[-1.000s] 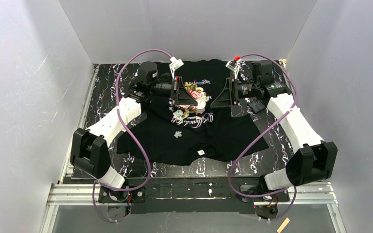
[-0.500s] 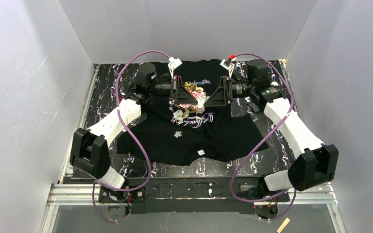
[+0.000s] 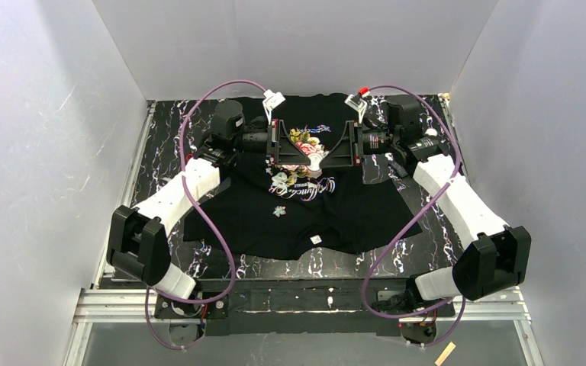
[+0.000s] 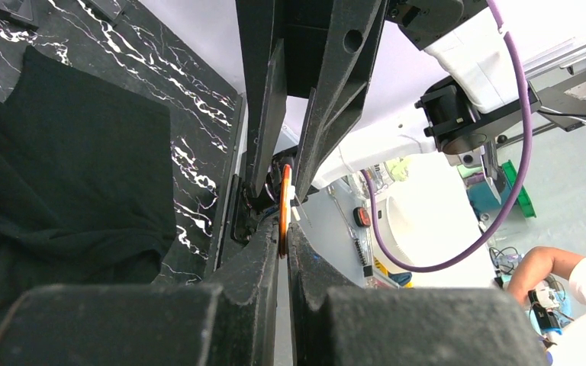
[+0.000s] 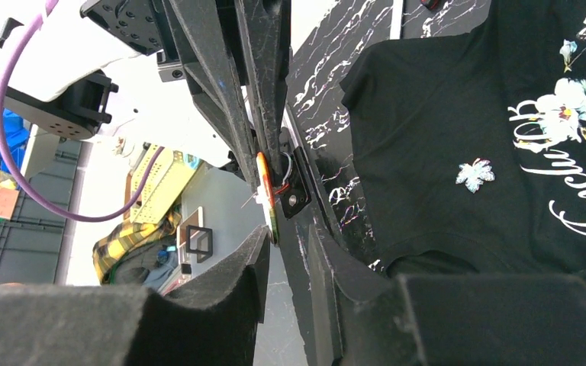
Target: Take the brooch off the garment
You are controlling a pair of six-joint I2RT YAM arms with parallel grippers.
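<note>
The black T-shirt [image 3: 351, 213] lies flat on the table, with its rose print [image 3: 297, 146], white lettering and small neck label [image 3: 315, 239]. My left gripper [image 3: 313, 156] is held above the print. It is shut on a thin round disc with an orange rim [image 4: 284, 206], seemingly the brooch, which shows white from above [image 3: 317, 158]. My right gripper [image 3: 323, 158] faces it tip to tip. Its jaws stand open, with the disc [image 5: 267, 200] at their tips and touching one pad [image 5: 253, 255]. The shirt also shows in both wrist views [image 4: 61, 152] [image 5: 442, 99].
A small white flower shape [image 3: 278, 211] sits on the shirt below the lettering, also in the right wrist view [image 5: 474, 174]. The black marbled table [image 3: 160, 160] ends at white walls on three sides. Purple cables [image 3: 198, 114] loop over both arms.
My right gripper has moved left to meet the left gripper's tips at the disc. The left arm has shifted only slightly, still shut on the disc.
</note>
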